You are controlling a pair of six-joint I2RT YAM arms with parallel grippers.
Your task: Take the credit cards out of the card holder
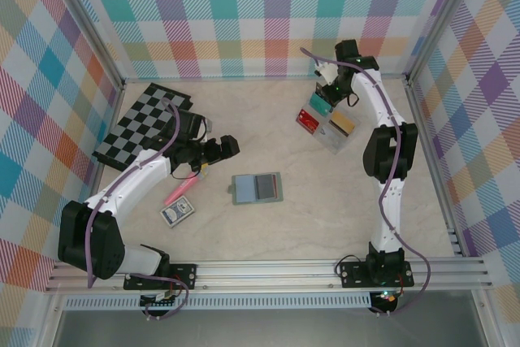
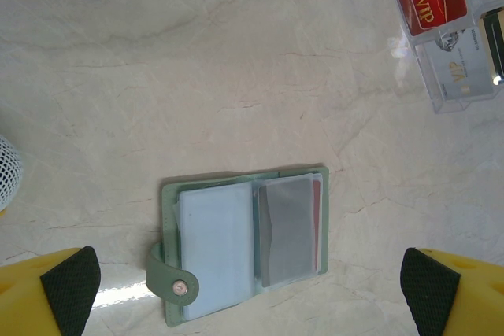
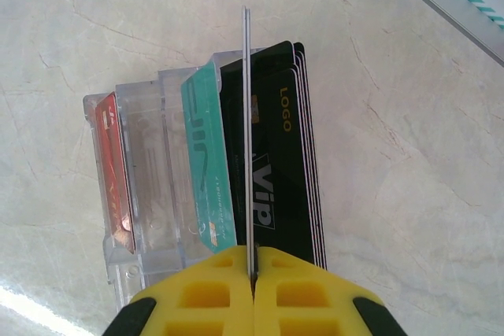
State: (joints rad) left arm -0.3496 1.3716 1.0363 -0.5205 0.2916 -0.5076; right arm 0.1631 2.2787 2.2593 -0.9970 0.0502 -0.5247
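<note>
Wallet [image 1: 257, 188] lies open and flat on the pale table [image 1: 325, 217] between the two arms, with a grey card [image 2: 287, 230] in its right-hand sleeve. The left gripper [image 2: 250, 289] hangs above it, fingers spread wide and touching nothing. Further back, the right gripper [image 3: 253, 273] is pinched tight on a thin card [image 3: 246, 116] seen edge-on, upright over a clear tray [image 3: 150, 163] that holds a red card [image 3: 113, 171], a teal card [image 3: 206, 163] and a stack of black cards [image 3: 287, 163].

card holder [image 2: 213, 241] — matt, leather-like, clear plastic sleeves | tray [image 3: 150, 186] — clear glossy plastic
</note>
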